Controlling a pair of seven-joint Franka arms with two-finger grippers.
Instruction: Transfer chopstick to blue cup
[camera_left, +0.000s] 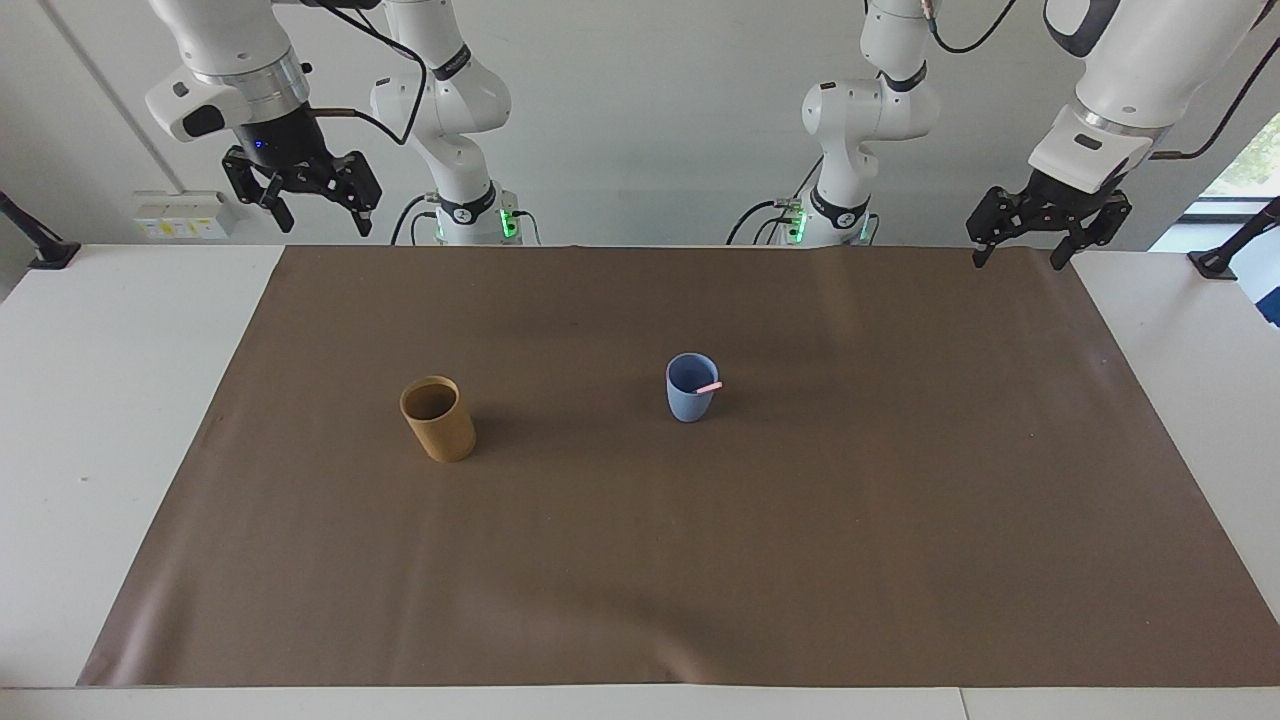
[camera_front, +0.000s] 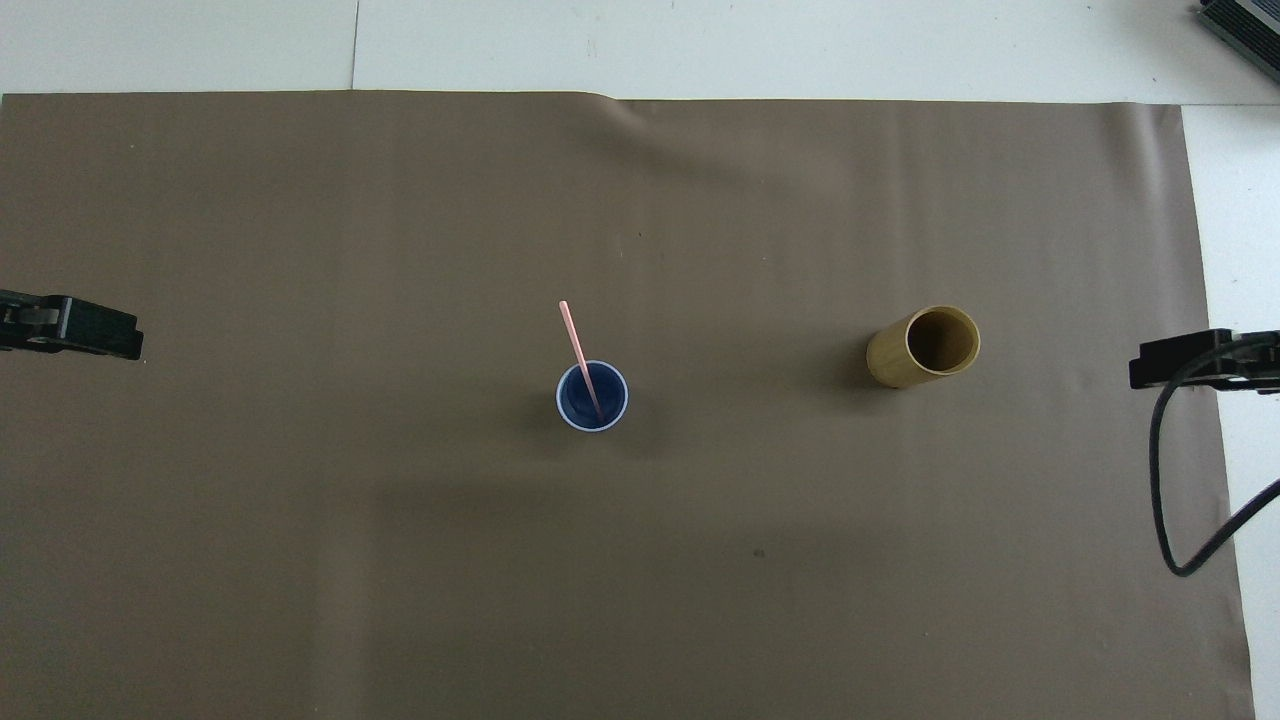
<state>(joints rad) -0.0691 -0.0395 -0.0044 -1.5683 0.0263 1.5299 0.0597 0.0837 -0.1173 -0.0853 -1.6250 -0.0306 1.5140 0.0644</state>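
Observation:
The blue cup (camera_left: 690, 400) (camera_front: 618, 398) stands upright near the middle of the brown mat. One pale-pink chopstick (camera_left: 709, 386) (camera_front: 576, 340) rests in it, leaning over the rim, with its upper end sticking out. My right gripper (camera_left: 322, 226) hangs open and empty in the air over the mat's corner at the right arm's end. At the other end my left gripper (camera_left: 1017, 263) is also open and empty, high over the mat's corner by the robots. Neither gripper is close to the cup.
A tan cylindrical cup (camera_left: 438, 420) (camera_front: 920, 347) stands upright beside the blue cup, toward the right arm's end. The brown mat (camera_left: 640, 560) covers most of the white table (camera_left: 120, 420). A black cable (camera_front: 1165, 470) loops down from the right arm.

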